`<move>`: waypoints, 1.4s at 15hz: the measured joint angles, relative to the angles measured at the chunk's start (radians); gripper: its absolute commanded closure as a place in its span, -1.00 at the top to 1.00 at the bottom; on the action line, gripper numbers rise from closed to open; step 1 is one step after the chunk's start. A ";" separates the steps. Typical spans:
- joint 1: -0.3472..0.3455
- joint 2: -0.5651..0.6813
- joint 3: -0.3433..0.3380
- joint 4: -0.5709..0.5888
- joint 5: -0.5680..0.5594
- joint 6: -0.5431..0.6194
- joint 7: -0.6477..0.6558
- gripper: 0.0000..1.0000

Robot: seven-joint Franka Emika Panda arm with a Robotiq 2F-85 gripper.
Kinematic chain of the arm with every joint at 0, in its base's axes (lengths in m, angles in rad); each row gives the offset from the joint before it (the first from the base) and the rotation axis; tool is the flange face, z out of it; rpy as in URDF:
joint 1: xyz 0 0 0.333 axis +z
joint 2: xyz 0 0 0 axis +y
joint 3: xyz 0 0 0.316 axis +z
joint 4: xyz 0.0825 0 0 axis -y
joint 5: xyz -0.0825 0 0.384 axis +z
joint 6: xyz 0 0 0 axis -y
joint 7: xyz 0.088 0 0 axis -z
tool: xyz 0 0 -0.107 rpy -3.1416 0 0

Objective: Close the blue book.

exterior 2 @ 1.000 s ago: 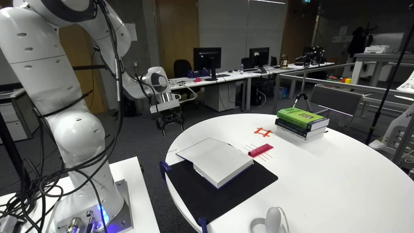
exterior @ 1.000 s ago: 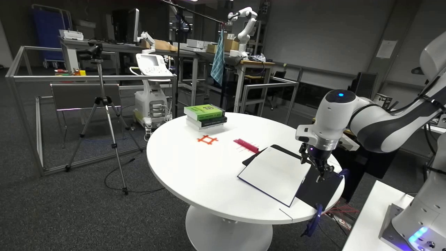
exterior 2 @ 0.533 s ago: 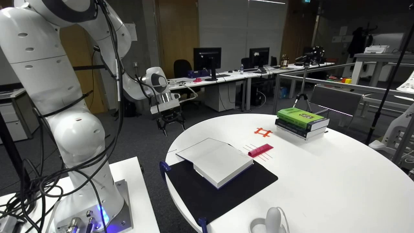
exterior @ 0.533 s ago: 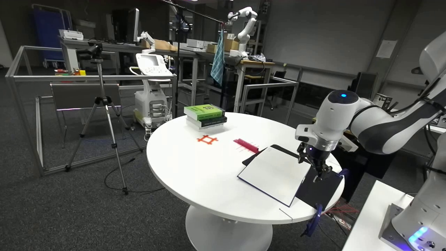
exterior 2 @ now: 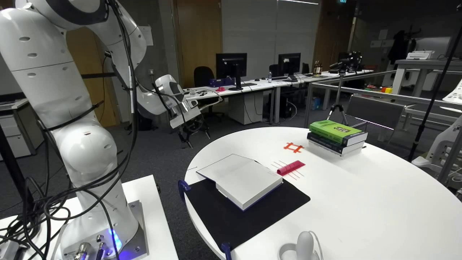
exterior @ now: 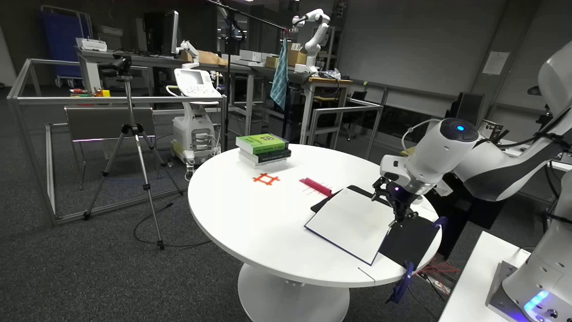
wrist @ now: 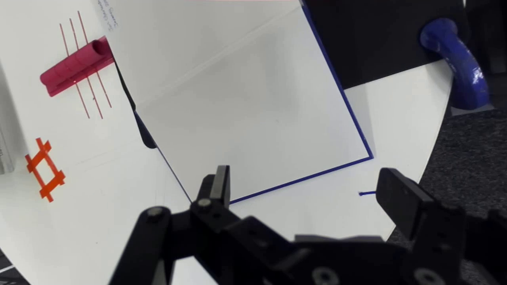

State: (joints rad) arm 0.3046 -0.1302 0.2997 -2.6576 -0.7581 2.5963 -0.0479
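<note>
The blue book lies open with white pages up, as both exterior views show (exterior: 351, 223) (exterior 2: 249, 182). The thick page block is on the black mat; the opened cover side reaches past the mat over the table. In the wrist view the book's white inside (wrist: 253, 103) has a narrow blue cover border and a crease across it. The cover's outer face is hidden. My gripper (wrist: 304, 176) is open and empty, its fingers wide apart. It hangs tilted above the book's opened-cover side, apart from it, in both exterior views (exterior: 384, 211) (exterior 2: 199, 142).
The black mat (exterior: 409, 241) is held by blue clamps (exterior: 404, 281) at the round table's edge. A red strip (exterior: 315, 186) lies beside the book, with an orange tape frame (exterior: 266, 179) further off. A green-topped book stack (exterior: 262, 150) stands at the far side. A white controller (exterior 2: 305, 245) lies nearby.
My gripper and wrist have tilted and shifted; the fingers moved left in one exterior view and slightly right in another. The book has not moved. The gripper stays open.
</note>
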 measured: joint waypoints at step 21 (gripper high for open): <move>-0.028 -0.007 0.012 -0.035 -0.402 0.045 0.331 1.00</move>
State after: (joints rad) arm 0.2771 -0.1370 0.3116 -2.6925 -1.1597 2.6409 0.2831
